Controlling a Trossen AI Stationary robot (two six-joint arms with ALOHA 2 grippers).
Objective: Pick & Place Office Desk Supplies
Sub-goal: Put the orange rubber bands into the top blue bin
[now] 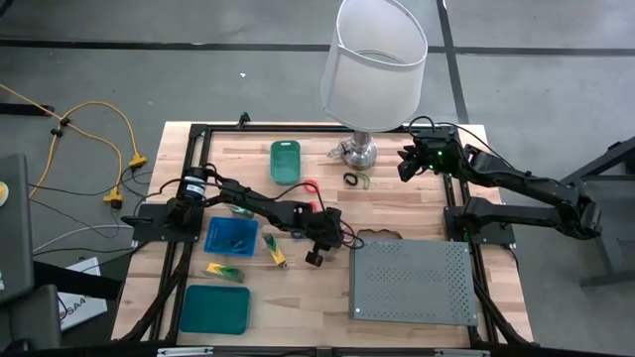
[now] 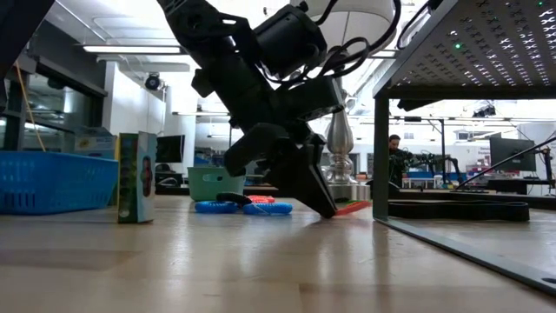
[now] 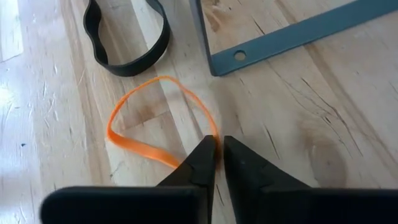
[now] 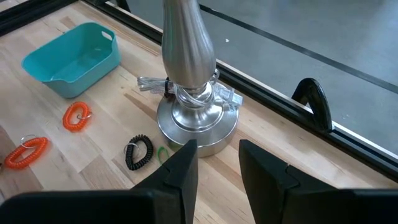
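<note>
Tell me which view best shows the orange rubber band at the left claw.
The left wrist view: the orange rubber band shows clearly there, pinched at one edge by the left claw. The low view shows only a sliver by the fingertips, the high view hides it under the claw, and the right wrist view misses it.

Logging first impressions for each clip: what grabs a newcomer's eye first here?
The big white-shaded lamp with its chrome base at the table's far edge. Next, the left tool, down at mid-table, pinching a thin orange rubber band beside a black band. The right tool hangs open near the lamp.
</note>
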